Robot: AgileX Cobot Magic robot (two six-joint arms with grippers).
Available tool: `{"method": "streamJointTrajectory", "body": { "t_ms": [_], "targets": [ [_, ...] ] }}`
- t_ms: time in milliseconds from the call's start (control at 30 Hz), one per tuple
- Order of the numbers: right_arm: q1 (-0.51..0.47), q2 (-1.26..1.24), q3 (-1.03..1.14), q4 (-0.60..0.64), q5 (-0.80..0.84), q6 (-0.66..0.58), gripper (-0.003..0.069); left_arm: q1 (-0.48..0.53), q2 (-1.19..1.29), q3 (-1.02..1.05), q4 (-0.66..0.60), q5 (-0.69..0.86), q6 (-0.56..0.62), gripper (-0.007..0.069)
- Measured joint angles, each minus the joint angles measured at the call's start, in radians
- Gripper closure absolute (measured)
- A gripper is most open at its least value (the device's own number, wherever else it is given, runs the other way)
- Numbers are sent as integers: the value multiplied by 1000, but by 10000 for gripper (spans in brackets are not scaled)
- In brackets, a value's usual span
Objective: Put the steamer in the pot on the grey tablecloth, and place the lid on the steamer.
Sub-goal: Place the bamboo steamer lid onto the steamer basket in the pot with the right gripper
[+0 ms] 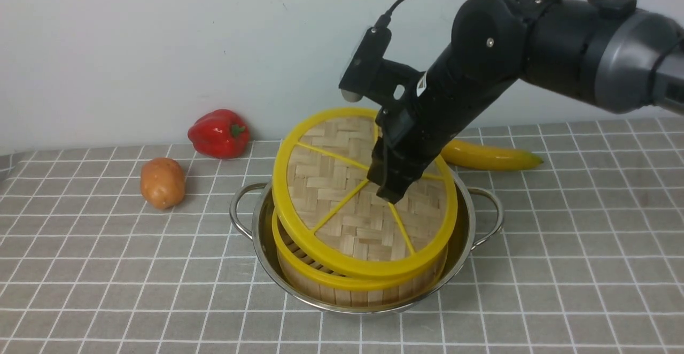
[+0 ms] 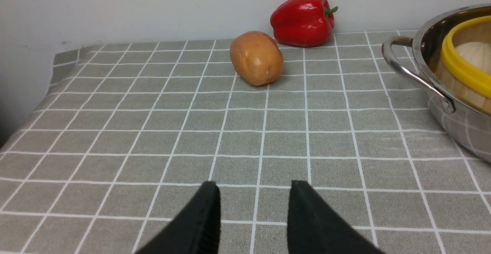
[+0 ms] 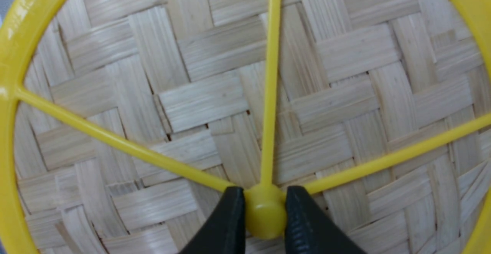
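Currently, right fingers (image 3: 266,211) clamped on knob of lid (image 1: 342,199), lid tilted over steamer (image 1: 368,292), steamer inside pot (image 1: 255,236), pot on grey tablecloth (image 1: 176,290), left fingers (image 2: 255,208) apart with bare cloth between.

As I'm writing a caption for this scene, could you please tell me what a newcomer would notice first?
Probably the yellow-rimmed lid, tilted over the steamer in the pot, its knob held by the right gripper. Next, the red pepper, back left.
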Motion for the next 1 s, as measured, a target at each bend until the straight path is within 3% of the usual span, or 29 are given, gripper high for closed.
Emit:
{"method": "streamJointTrajectory", "body": {
  "t_ms": [500,1000],
  "targets": [
    [0,47,0,27,-22,-2,513,0,0,0,0,0,0,382],
    [0,60,0,42,-42,-84,513,0,0,0,0,0,0,382]
  ]
}}
